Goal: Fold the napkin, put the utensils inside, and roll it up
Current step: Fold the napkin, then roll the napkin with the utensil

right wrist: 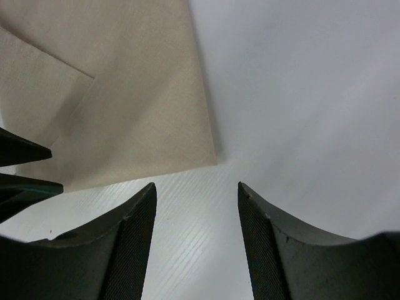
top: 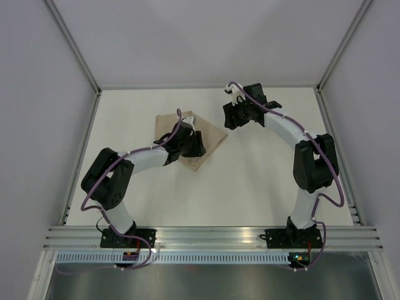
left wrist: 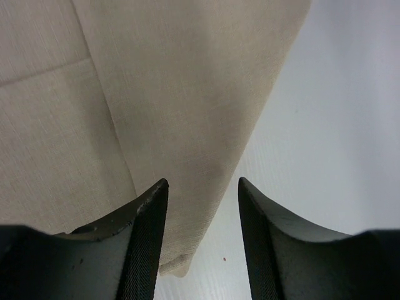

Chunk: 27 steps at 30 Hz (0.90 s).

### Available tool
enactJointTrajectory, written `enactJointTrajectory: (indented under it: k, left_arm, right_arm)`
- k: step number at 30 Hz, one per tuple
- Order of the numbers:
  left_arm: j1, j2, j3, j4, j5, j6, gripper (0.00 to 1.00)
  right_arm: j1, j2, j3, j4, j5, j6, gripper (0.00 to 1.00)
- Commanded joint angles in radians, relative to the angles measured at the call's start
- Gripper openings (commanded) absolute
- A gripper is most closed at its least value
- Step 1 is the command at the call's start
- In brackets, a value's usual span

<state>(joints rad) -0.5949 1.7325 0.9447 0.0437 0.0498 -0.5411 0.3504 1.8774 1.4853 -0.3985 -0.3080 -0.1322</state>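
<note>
The tan napkin point(top: 209, 139) lies folded on the white table, left of centre, one layer overlapping another point(left wrist: 75, 125). My left gripper point(top: 195, 145) hovers low over its right part, open. In the left wrist view the cloth's right edge and a small corner point(left wrist: 178, 265) run between the fingers point(left wrist: 147, 237), which do not pinch it. My right gripper point(top: 234, 116) stands open over bare table just past the napkin's corner point(right wrist: 209, 156), with nothing between its fingers point(right wrist: 134, 244). No utensils are in view.
Grey walls point(top: 50, 94) enclose the white table point(top: 262, 181) on three sides. An aluminium rail point(top: 212, 236) with both arm bases runs along the near edge. In the right wrist view, the left gripper's dark fingertips point(right wrist: 25, 153) show at the left edge.
</note>
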Motion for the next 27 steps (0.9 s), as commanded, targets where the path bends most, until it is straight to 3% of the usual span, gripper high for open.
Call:
enactJointTrajectory:
  k: [1,5,11,20,27]
  left_arm:
    - [-0.023,-0.077,0.104,-0.038,-0.093,0.134,0.55]
    - [-0.104,-0.024,0.210,-0.126,-0.174,0.269,0.57]
    - [-0.256,0.130,0.416,-0.261,-0.493,0.424,0.59]
    - [-0.396,0.280,0.552,-0.366,-0.962,0.440,0.64]
    - [-0.430,0.358,0.631,-0.467,-1.018,0.437,0.68]
  right_arm:
    - [-0.039,0.032,0.088,-0.063,-0.008,0.006,0.61]
    - [-0.085,0.066,0.136,-0.097,-0.026,0.034,0.61]
    - [-0.148,0.084,0.188,-0.128,-0.034,0.055,0.60]
    - [-0.246,0.115,0.199,-0.165,-0.071,0.060,0.60]
    - [-0.277,0.111,0.155,-0.163,-0.085,0.054,0.59]
